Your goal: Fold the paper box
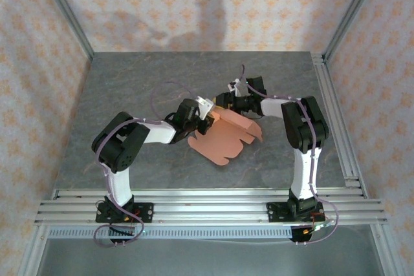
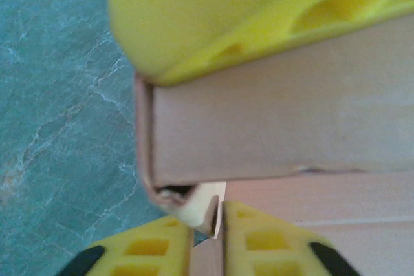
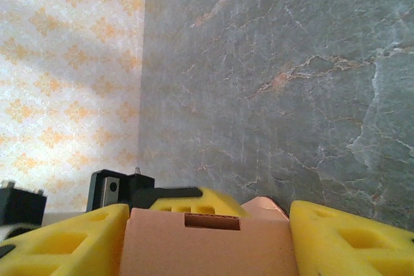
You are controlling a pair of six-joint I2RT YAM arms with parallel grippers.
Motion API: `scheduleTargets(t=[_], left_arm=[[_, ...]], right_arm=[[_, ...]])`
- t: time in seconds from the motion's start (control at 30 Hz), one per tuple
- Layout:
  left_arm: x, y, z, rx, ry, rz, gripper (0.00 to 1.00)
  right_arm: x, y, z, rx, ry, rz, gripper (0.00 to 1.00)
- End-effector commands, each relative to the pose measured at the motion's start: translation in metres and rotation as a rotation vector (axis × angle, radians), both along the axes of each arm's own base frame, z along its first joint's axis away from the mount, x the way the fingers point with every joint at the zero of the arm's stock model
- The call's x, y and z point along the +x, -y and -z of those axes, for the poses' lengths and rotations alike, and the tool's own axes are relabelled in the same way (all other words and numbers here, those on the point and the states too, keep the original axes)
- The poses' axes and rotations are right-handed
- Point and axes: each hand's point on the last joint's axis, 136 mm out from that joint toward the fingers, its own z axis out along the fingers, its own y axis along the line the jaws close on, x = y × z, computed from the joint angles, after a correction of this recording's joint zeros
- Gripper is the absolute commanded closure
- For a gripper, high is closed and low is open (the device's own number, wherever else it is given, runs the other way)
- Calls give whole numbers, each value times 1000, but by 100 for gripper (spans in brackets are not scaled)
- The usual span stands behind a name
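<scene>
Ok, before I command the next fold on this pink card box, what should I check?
1. Salmon-pink card paper box on the grey stone-pattern table, between both arms: ok.
2. Left gripper pinching a card flap firmly: cannot tell.
3. Right gripper straddles the raised panel, card spanning its gap: ok.
4. Clearance between grippers: not ok, crowded together at the box's far edge.
5. Folding complete: not ok, rounded flaps lie flat.
</scene>
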Motion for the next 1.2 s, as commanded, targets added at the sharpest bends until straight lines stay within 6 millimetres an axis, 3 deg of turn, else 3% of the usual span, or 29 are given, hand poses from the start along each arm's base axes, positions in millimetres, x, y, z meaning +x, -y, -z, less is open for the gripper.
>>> scheduleTargets(t=[0.0,0.17,0.4,0.77,0.87,1.17], left_arm=[[-1,1,-14,-15,35,-13,76],[-4,-3,-14,-5,35,-19,68],[2,-7,-14,-3,85,-35,65],[17,9,-25,-113,116,-23,67],[19,11,-10,-104,87,-18,71],[22,17,-3,-129,61,-19,81]], right_arm=[[-15,2,23,-31,-29,-23,37],[-16,3,27,-36,-6,-19,37],[-18,1,24,-13,-17,-33,38],[-19,-2,20,61,-52,-13,39],[-18,-3,17,84,-59,-3,39],[-18,-3,21,89,-92,8,39]])
